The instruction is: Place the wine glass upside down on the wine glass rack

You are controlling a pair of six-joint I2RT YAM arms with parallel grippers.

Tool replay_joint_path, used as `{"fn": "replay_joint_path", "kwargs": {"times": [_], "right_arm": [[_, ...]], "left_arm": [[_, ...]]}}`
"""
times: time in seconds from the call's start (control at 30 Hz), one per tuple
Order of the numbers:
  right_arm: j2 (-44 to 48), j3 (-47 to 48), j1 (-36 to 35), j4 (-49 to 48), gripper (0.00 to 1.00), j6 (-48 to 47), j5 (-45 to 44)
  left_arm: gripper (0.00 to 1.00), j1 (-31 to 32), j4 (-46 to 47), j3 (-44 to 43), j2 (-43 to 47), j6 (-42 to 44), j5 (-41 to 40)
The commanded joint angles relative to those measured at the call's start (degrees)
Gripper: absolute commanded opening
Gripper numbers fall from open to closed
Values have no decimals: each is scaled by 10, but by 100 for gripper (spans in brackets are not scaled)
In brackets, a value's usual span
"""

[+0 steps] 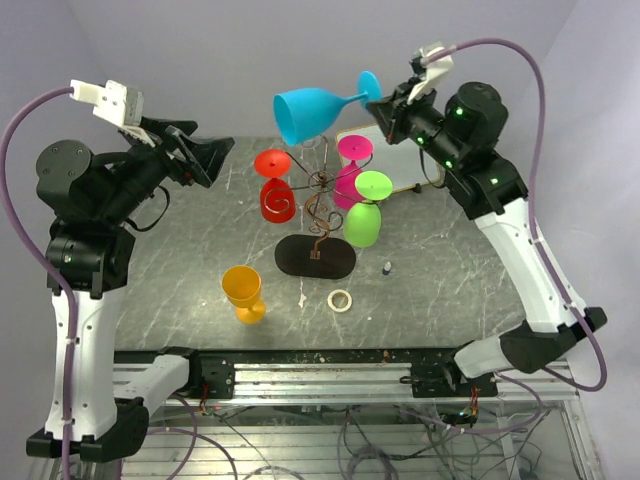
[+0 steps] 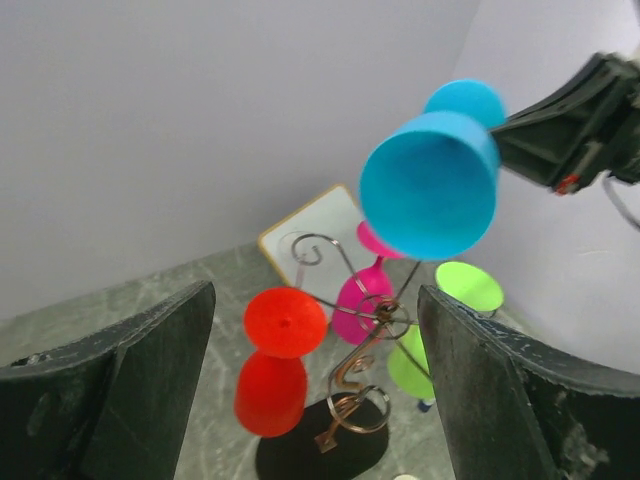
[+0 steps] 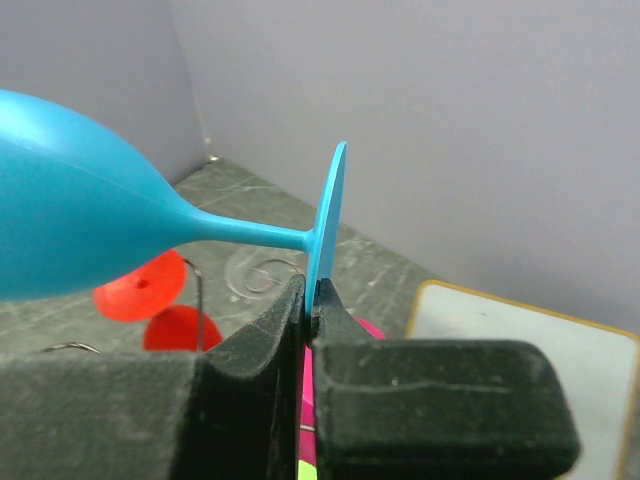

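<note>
- Tabletop lies far beneath the right gripper. We judge the job partway: the blue wine glass is up in the air but not yet hung.
- Our right arm reaches high and forward, wrist bent over the stand. Our left arm is raised too, and the left gripper is spread wide and empty, aimed at the stand from the other side.
- We see the wine glass rack below and just ahead of the right gripper. A red glass, a pink glass and a green glass hang on it upside down.
- The blue wine glass lies sideways, with its stem about level and its bowl stretching away from the fingers toward the left gripper.
- Its foot is pinched at the rim by the right gripper, clamped firmly.
- What we think is left: tip the bowl down, slide the stem into a free scroll arm, let go.
</note>
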State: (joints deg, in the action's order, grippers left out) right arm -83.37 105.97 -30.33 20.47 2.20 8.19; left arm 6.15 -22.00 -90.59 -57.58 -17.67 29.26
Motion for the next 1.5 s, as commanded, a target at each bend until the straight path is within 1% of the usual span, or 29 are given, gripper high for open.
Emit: {"fn": "replay_joint_path", "kwargs": {"times": [0.0, 0.07, 0.2, 0.4, 0.5, 0.67, 0.77, 0.83, 1.03, 1.27, 1.47], "right_arm": [[49, -26, 16, -4, 0, -76, -4], [68, -42, 16, 8, 0, -124, 8], [107, -72, 16, 52, 0, -229, 63], [161, -88, 17, 185, 0, -396, 158], [182, -94, 16, 266, 0, -504, 214], [212, -126, 15, 327, 0, -597, 245], [221, -145, 13, 348, 0, -628, 246], [226, -157, 8, 352, 0, -641, 245], [222, -173, -7, 346, 0, -651, 243], [196, -153, -24, 335, 0, -645, 235], [169, -126, -50, 329, 0, -654, 186]], "left_arm": [[93, -5, -50, -9, 21, 78, -72], [93, -8, -63, -5, 29, 98, -91], [92, -10, -74, 12, 43, 132, -119], [92, -21, -87, 52, 64, 173, -150], [92, -27, -89, 64, 69, 179, -147], [91, -50, -80, 84, 69, 162, -111], [91, -53, -78, 80, 60, 149, -89], [91, -71, -75, 78, 55, 142, -80], [90, -90, -59, 97, 46, 117, -53], [90, -97, -55, 109, 41, 114, -46], [89, -103, -53, 114, 43, 116, -42]]}}
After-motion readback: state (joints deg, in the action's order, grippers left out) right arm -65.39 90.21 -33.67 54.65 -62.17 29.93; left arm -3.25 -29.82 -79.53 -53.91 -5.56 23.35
